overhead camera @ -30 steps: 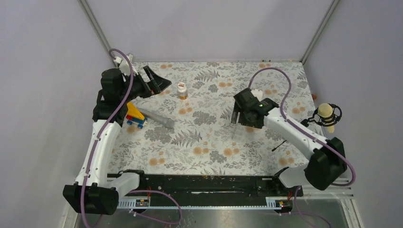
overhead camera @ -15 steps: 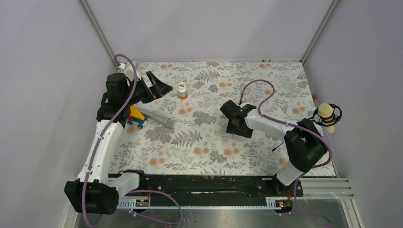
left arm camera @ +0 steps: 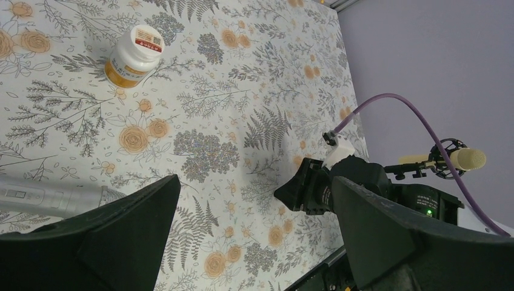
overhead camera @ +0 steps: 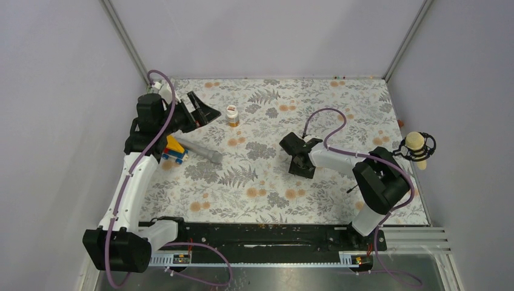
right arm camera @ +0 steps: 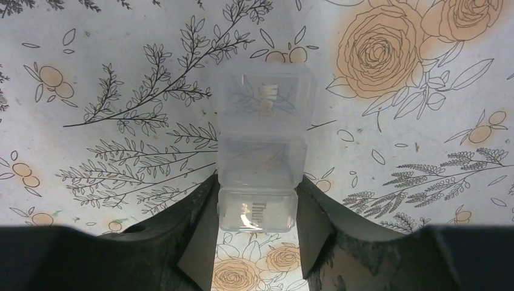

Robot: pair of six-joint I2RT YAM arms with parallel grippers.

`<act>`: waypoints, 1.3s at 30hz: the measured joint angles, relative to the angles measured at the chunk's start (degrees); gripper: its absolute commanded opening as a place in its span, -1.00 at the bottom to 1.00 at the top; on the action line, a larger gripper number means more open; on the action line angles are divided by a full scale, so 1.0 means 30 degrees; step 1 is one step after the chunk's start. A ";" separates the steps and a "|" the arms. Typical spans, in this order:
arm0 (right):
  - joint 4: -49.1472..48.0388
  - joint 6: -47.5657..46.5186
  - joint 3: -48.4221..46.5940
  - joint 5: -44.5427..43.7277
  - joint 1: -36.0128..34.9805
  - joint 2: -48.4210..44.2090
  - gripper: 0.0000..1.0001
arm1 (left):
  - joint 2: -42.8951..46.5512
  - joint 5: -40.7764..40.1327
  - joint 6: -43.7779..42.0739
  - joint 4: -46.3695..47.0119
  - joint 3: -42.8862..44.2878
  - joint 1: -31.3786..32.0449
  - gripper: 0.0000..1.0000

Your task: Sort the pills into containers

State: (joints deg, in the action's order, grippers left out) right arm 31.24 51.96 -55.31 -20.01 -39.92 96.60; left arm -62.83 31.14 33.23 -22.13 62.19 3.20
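— Floral cloth (overhead camera: 254, 182) covers the whole table, with plain lavender walls behind. Where do we see the containers?

— We find the pill bottle (overhead camera: 232, 115) standing at the far side, amber with a white cap. The clear container (right arm camera: 260, 151) lies flat near the middle of the cloth. It is a row of see-through sections running away from the right wrist camera.

— And the right gripper (right arm camera: 257, 189)?

— We see it down at the cloth, its fingers (right arm camera: 197, 230) pressed to both sides of the nearest section, so it is grasping the clear container. Pale bits show inside two sections, and we cannot tell what they are.

— What about the left gripper (left arm camera: 254, 180)?

— We see it raised at the far left, released, with its jaws spread wide. The pill bottle stands near it but apart from it.

— Anything else we can name?

— We note toy blocks (overhead camera: 173, 150) near the left edge and a grey cylinder (overhead camera: 200, 151) lying just beside them. We also see a microphone (overhead camera: 415, 144) past the table's right edge.
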 measured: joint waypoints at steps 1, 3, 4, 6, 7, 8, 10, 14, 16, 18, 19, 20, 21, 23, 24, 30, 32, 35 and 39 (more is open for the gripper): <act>-0.0051 -0.0051 0.0022 0.0000 0.0000 0.0000 -0.18 | 0.0000 0.0000 0.0029 -0.0007 0.0000 0.0000 0.97; -0.0124 -0.0175 0.0044 0.0029 0.0000 -0.0022 -0.22 | -0.0029 0.0022 0.0087 0.0000 0.0000 0.0000 0.97; -0.0197 -0.0284 0.0073 0.0051 0.0000 -0.0036 -0.23 | -0.0080 0.0058 0.0117 0.0015 -0.0022 0.0007 0.97; -0.0423 -0.0641 0.0240 0.0211 0.0000 -0.0219 -0.23 | -0.0197 0.0117 0.0306 0.0262 -0.0240 0.0095 0.97; -0.0546 -0.0823 0.0335 0.0379 0.0000 -0.0357 -0.23 | -0.0262 0.0146 0.0386 0.0313 -0.0379 0.0153 0.97; -0.0787 -0.1195 0.0503 0.0699 0.0000 -0.0612 -0.23 | -0.0350 0.0182 0.0525 0.0474 -0.0576 0.0248 0.97; -0.1158 -0.1982 0.0707 0.1392 0.0000 -0.1275 -0.22 | -0.0576 0.0306 0.0889 0.0780 -0.1042 0.0554 0.97; -0.2572 -0.3978 0.0685 0.3665 -0.0015 -0.3169 -0.22 | -0.1297 0.0539 0.1814 0.1450 -0.1770 0.1974 0.97; -0.3351 -0.4714 0.0452 0.5122 -0.0015 -0.3818 -0.22 | -0.1800 0.0605 0.2251 0.1807 -0.1872 0.2820 0.97; -0.4029 -0.5217 0.0117 0.6433 -0.0022 -0.4175 -0.22 | -0.2441 0.0678 0.2652 0.2273 -0.1872 0.3679 0.97; -0.4481 -0.5501 -0.0146 0.7206 -0.0029 -0.4313 -0.21 | -0.2871 0.0743 0.2929 0.2506 -0.1851 0.4211 0.96; -0.4765 -0.5683 -0.0306 0.7665 -0.0029 -0.4393 -0.20 | -0.3155 0.0838 0.3067 0.2667 -0.1851 0.4488 0.94; -0.5136 -0.5894 -0.0503 0.8233 -0.0036 -0.4481 -0.19 | -0.3490 0.0976 0.3286 0.2856 -0.1843 0.4809 0.90; -0.5792 -0.6222 -0.0721 0.9092 -0.0036 -0.4707 -0.17 | -0.4313 0.1297 0.3759 0.3126 -0.1625 0.5457 0.81; -0.6040 -0.6360 -0.0794 0.9435 -0.0036 -0.4867 -0.16 | -0.4605 0.1443 0.3934 0.3235 -0.1530 0.5654 0.77; -0.7089 -0.7118 -0.1508 1.0710 -0.0036 -0.5595 -0.15 | -0.6040 0.1996 0.5311 0.3796 -0.1013 0.6455 0.61; -0.7293 -0.7300 -0.1800 1.1016 -0.0036 -0.5595 -0.15 | -0.6280 0.2062 0.5836 0.4146 -0.1013 0.6594 0.59; -0.7395 -0.7453 -0.1960 1.1081 -0.0036 -0.5595 -0.15 | -0.6550 0.2135 0.6572 0.4765 -0.1013 0.6805 0.47; -0.7366 -0.7468 -0.2055 1.1074 -0.0036 -0.5595 -0.15 | -0.6783 0.2178 0.7118 0.5479 -0.0976 0.7169 0.23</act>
State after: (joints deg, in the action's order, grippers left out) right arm 9.15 29.56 -61.47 13.21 -40.03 79.81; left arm -83.18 37.67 54.59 -5.69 59.27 24.71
